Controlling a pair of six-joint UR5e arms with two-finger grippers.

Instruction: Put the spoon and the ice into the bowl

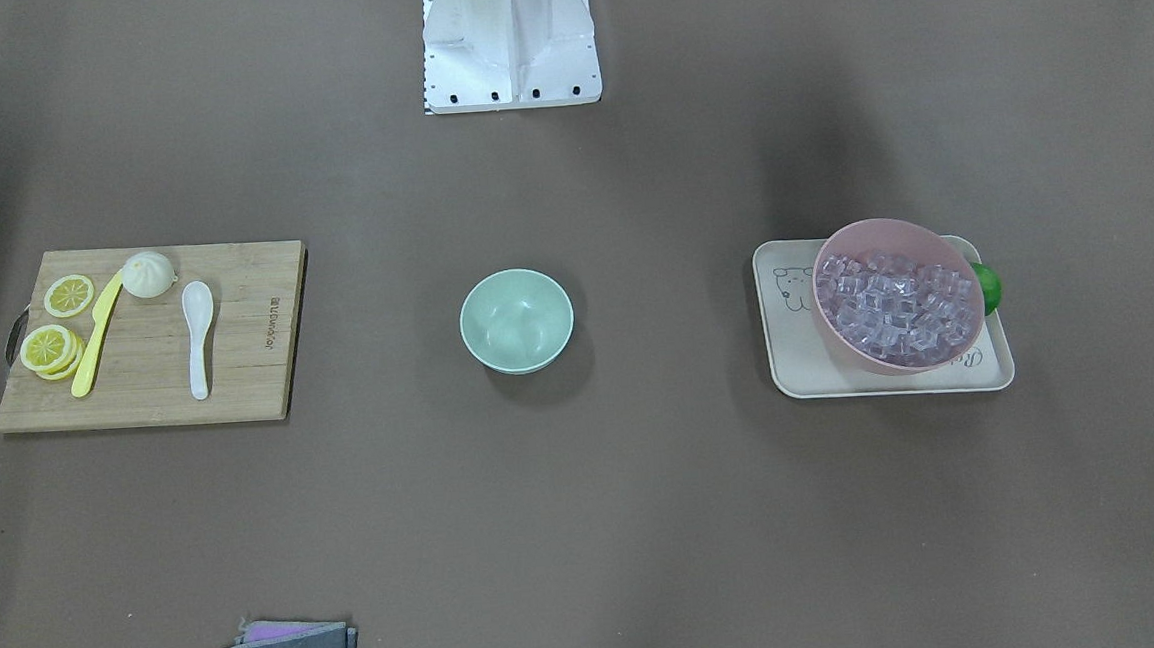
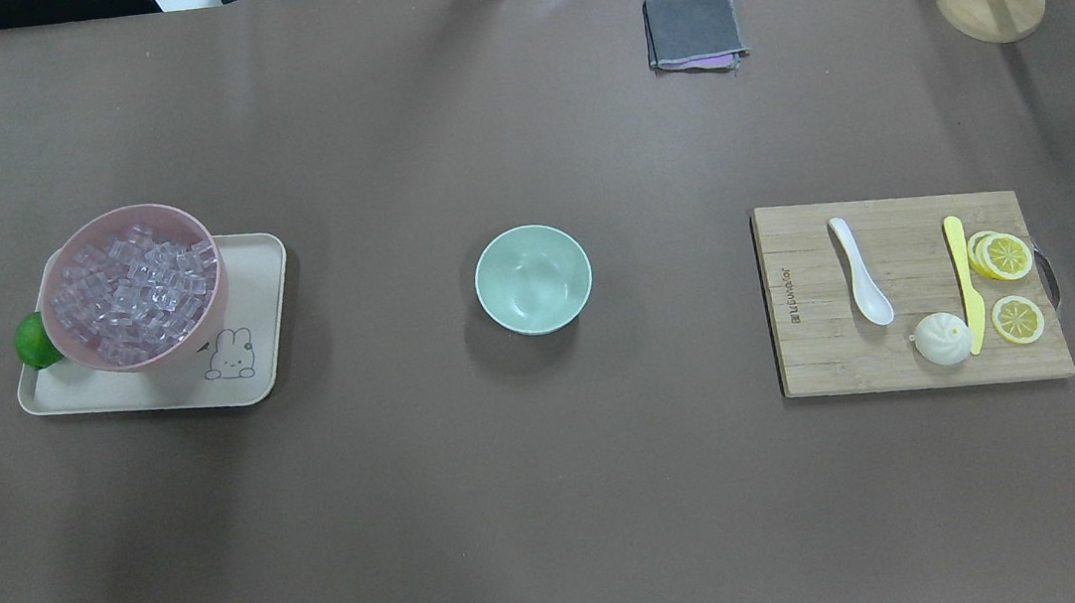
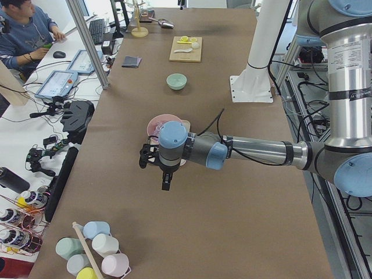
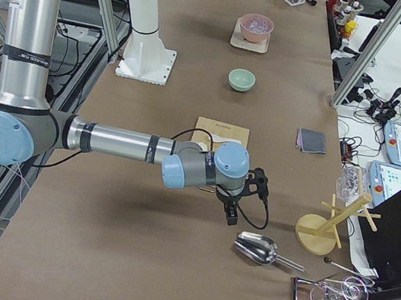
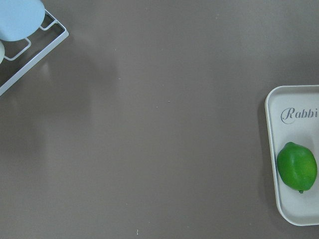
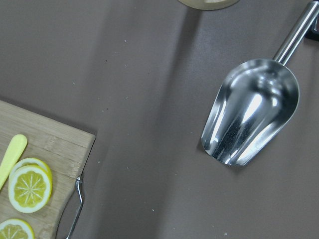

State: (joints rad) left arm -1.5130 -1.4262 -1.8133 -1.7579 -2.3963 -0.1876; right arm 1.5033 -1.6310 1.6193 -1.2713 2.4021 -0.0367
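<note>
While the spoon (image 2: 860, 272) lies on the cutting board (image 2: 823, 351) and the ice (image 2: 135, 292) fills the pink bowl (image 2: 128, 211), both well apart from the bowl (image 2: 533, 279), we judge each hard and slippery: pinch the thick handle, or a cube's flat faces. For the left gripper (image 3: 166, 181) and right gripper (image 4: 230, 215) we cannot tell the opening.

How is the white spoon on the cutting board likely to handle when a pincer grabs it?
The spoon looks glossy and hard, so it is probably stiff but slippery. It lies low on the cutting board, so the handle may be hard to get under. Its rounded scoop could rock or pivot if pushed.
</note>
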